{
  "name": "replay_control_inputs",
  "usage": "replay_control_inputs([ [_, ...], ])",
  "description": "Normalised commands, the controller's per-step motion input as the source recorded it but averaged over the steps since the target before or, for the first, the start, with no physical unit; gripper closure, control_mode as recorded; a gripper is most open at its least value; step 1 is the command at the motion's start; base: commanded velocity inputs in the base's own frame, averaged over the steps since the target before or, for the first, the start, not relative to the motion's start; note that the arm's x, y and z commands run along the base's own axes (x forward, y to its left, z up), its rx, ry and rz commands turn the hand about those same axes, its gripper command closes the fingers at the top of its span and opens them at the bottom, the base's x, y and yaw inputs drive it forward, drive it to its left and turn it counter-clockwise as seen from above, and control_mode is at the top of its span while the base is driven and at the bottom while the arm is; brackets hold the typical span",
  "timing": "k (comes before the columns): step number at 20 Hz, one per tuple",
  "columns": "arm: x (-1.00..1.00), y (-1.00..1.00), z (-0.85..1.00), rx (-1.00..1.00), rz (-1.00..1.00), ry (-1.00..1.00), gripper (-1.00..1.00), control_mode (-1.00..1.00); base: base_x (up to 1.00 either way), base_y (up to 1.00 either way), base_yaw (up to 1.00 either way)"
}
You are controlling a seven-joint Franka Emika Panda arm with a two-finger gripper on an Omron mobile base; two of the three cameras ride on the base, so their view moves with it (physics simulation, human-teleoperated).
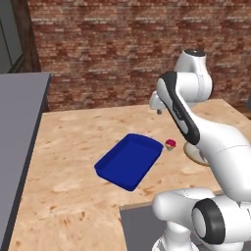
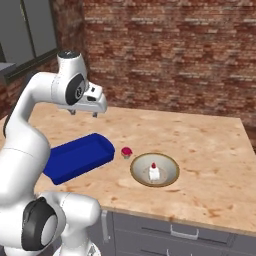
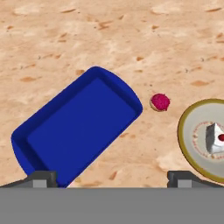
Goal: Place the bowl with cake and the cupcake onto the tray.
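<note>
Bowl with cake (image 2: 154, 170) resting upright on the wooden tabletop (image 2: 210, 150), toward the near edge, right of the other items in the right base view; grey-tan inside, brownish rim, small white slice with a red dot seated near the centre. Partly hidden behind the arm in the left base view, only an arc of rim visible (image 1: 192, 154). Cupcake (image 2: 126, 151) standing on the tabletop between bowl and tray, just beside the bowl rim and close to the tray's nearest corner, touching neither; red-pink top, pale base. Tray (image 2: 77, 156) lying flat on the tabletop to the left of the cupcake, deep blue, low raised sides, set at an angle to the tabletop edge, nothing inside it. End effector (image 2: 85, 113) raised well above the tabletop, over the right edge of the tray, pointing downward; fingers spread wide apart, nothing between them, no contact with any item. Seen from the hand view: tray (image 3: 76, 127) on the left, cupcake (image 3: 160, 102) in the middle, bowl (image 3: 205, 140) cut off at the right edge. Brick wall (image 2: 175, 55) behind the tabletop; grey cabinet fronts below its near edge.
</note>
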Motion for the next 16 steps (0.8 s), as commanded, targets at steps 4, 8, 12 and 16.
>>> replay_control_inputs([
  [4,0.0,0.0,0.0,0.0,0.0,0.0,-1.0,1.0,0.57,0.0,0.0],
  [8,0.0,0.0,0.0,0.0,0.0,0.0,-1.0,1.0,0.23,0.0,0.0],
  [12,0.0,0.0,0.0,0.0,0.0,0.0,-1.0,1.0,0.02,0.0,0.0],
  [16,0.0,0.0,0.0,0.0,0.0,0.0,-1.0,1.0,0.0,0.0,0.0],
])
